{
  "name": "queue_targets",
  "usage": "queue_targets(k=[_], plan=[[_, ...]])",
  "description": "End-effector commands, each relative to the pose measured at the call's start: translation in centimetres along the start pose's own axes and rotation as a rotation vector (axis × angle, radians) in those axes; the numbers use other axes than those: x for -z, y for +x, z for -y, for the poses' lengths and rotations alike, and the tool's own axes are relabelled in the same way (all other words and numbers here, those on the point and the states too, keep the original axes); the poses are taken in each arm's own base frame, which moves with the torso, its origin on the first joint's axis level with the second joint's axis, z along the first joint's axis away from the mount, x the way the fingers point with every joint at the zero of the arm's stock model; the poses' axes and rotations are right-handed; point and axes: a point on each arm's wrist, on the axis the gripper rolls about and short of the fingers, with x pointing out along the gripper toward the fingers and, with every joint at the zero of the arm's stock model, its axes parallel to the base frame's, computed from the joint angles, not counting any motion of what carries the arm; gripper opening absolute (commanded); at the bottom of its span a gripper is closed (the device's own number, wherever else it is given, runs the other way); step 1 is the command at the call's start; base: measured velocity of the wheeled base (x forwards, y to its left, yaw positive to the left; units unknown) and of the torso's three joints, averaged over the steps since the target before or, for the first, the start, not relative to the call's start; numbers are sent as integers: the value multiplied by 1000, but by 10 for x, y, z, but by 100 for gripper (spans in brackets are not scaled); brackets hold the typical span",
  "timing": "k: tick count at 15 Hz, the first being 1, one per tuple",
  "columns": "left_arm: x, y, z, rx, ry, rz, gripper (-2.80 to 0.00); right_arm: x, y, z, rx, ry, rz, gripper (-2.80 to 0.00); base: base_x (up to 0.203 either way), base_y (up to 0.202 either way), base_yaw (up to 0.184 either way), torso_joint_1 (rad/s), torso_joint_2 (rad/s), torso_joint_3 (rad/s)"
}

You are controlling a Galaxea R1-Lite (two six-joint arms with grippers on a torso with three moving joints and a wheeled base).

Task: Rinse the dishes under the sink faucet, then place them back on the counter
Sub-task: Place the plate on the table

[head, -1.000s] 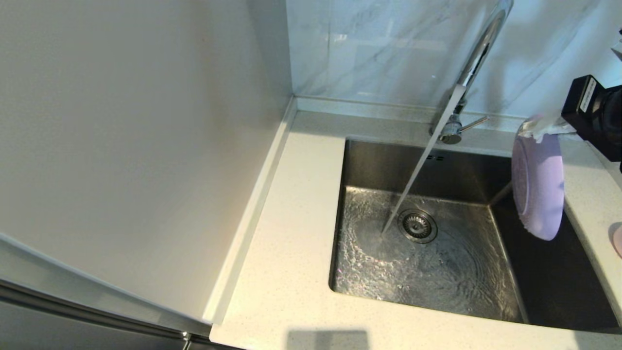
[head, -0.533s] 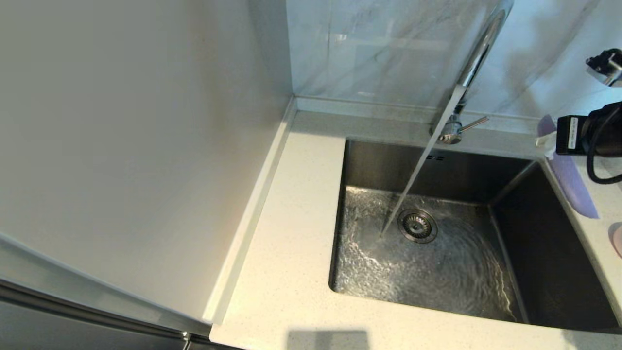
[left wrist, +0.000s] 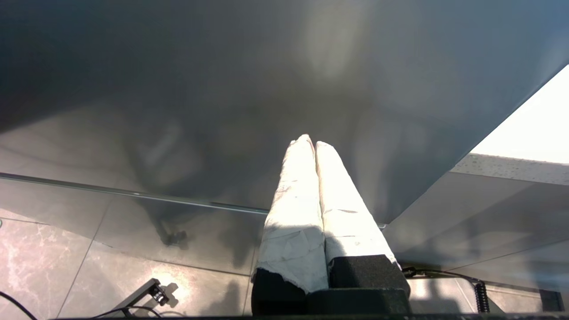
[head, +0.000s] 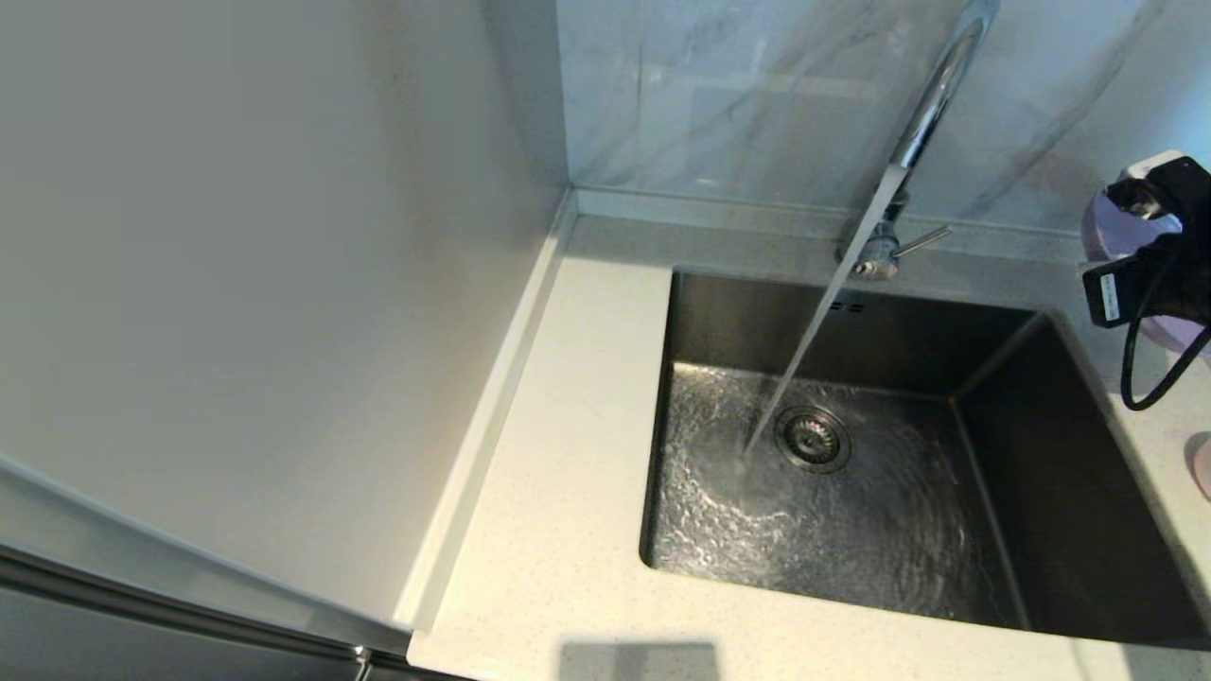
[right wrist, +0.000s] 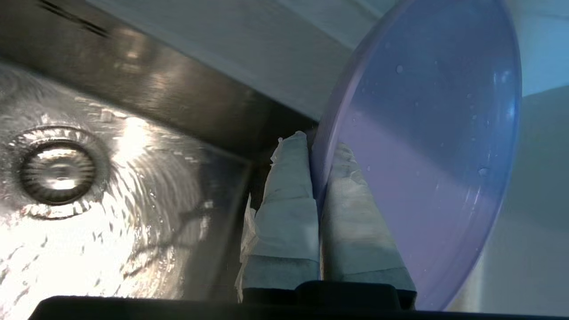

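Lavender plate (right wrist: pixel 426 146) held on edge above the counter (head: pixel 568 530) at the right of the sink (head: pixel 851 530), water droplets visible on its face. Clamped at the rim by the right gripper (right wrist: pixel 318 142), padded fingers (right wrist: pixel 289 195) pressed against both faces of the plate. Seen only partly in the head view, behind the gripper body and its black cable. Pale cup (head: pixel 1202 465) stood on the counter nearer the robot, at the frame edge. Water stream fell slantwise from the sink faucet (head: pixel 932 104) onto the basin floor just beside the drain strainer (head: pixel 812 439). Left gripper (left wrist: pixel 313 144) parked away from the sink, fingers pressed together, empty.
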Motion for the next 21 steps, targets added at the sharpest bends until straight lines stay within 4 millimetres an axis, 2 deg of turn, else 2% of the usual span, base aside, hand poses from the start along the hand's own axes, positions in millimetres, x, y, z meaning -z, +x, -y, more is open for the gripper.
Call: queue_targets(k=[1,9,14,15,21], plan=[[0,0,0,0,0,0,-280,20,23,6,22,-7,-41,-280,0,0,0,0,0,0],[0,0,0,0,0,0,-280,55,61,10,41,-79,-91,-280,0,0,0,0,0,0],[0,0,0,0,0,0,-280,67,65,19,62,-128,-111,-280,0,0,0,0,0,0],[0,0,0,0,0,0,-280,67,66,19,62,-128,-111,0,0,0,0,0,0,0],[0,0,0,0,0,0,-280,65,65,26,93,-123,-107,0,0,0,0,0,0,0]])
